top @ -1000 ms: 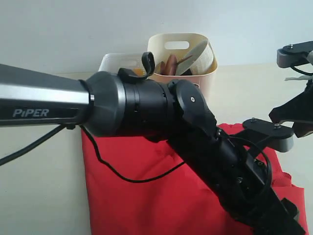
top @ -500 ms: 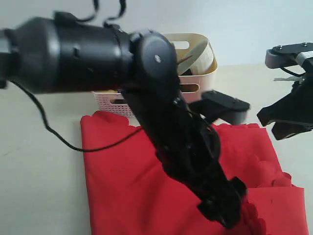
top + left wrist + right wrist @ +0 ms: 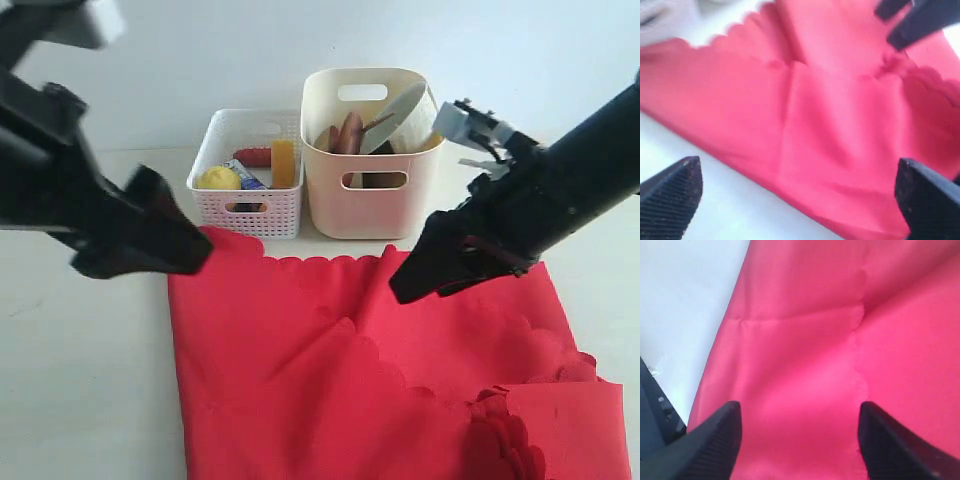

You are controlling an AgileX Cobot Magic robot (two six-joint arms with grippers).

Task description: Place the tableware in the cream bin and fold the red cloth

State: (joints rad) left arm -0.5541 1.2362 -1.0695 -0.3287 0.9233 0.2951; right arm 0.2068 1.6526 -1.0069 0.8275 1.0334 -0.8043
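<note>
Above the red cloth (image 3: 330, 380), both pairs of fingers stood spread and empty: left fingers (image 3: 170, 245) at its 10 o'clock corner, right fingers (image 3: 410, 285) near 1 o'clock. It lay layered on the bench (image 3: 80, 380). At 12 o'clock stood the cream bin (image 3: 325, 200) holding tableware (image 3: 400, 118), with a white basket (image 3: 250, 215) at its 9 o'clock.

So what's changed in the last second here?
The left gripper swung away from the big red scalloped fabric cloth toward the left, jaws open, empty. The right gripper moved in over the cloth, also open. Cloth, tall cream plastic bin and white perforated basket stayed put.
</note>
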